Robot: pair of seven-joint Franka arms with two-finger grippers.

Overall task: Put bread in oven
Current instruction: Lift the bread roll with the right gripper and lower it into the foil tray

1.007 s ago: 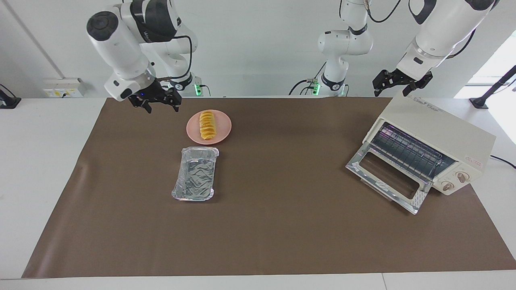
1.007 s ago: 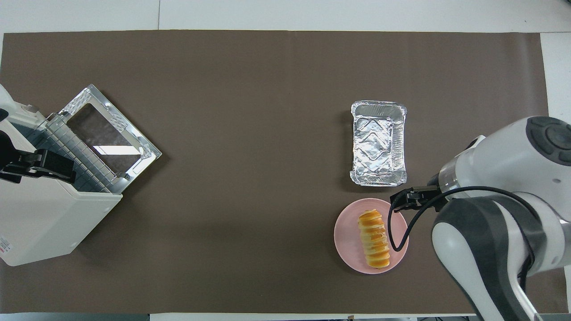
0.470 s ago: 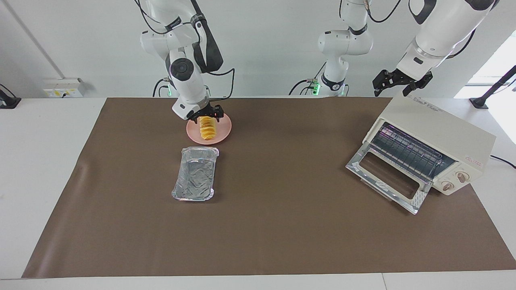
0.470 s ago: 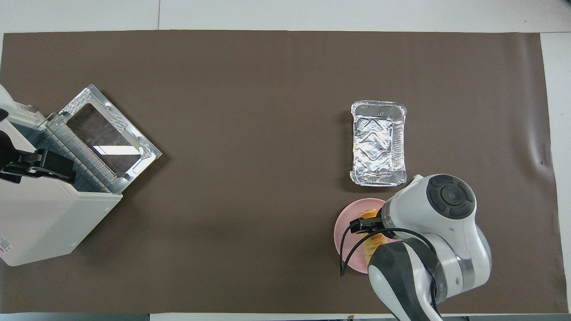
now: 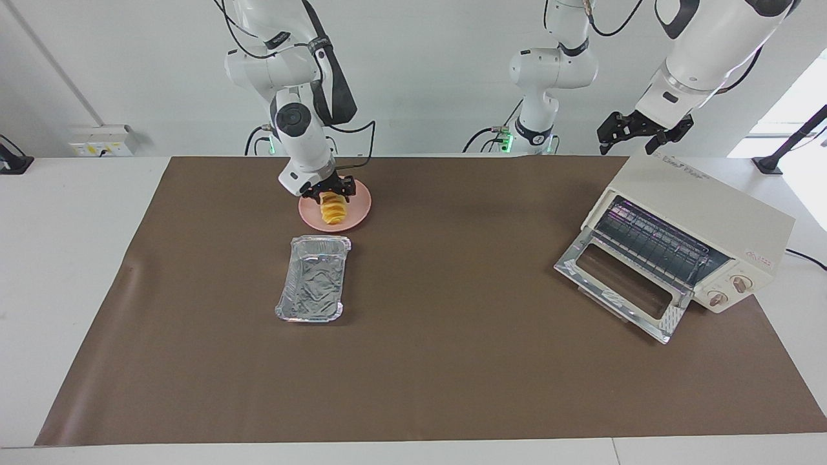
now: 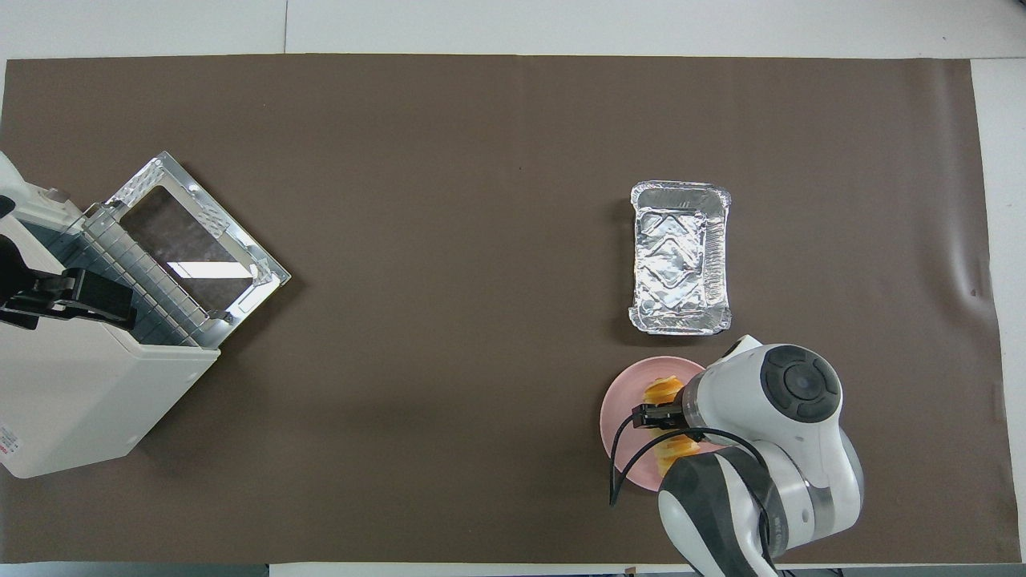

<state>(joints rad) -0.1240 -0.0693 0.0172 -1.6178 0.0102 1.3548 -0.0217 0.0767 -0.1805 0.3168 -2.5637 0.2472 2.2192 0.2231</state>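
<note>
The bread (image 5: 333, 210), a ridged golden loaf, lies on a round pink plate (image 5: 362, 203) near the robots, toward the right arm's end. My right gripper (image 5: 331, 192) has come down onto the loaf's middle and straddles it; its wrist hides the loaf's centre from above, where only the bread ends (image 6: 663, 390) show. The cream oven (image 5: 704, 206) stands at the left arm's end with its glass door (image 5: 620, 284) dropped open and the wire rack bare. My left gripper (image 5: 636, 139) waits, open, in the air above the oven's top.
A crinkled silver foil tray (image 5: 312, 278) lies just beside the plate, farther from the robots. A brown mat (image 5: 452, 361) covers the table. The oven's open door juts out over the mat in front of it.
The right arm swung in from beside the plate, came over the bread and lowered onto it. The left arm has not moved.
</note>
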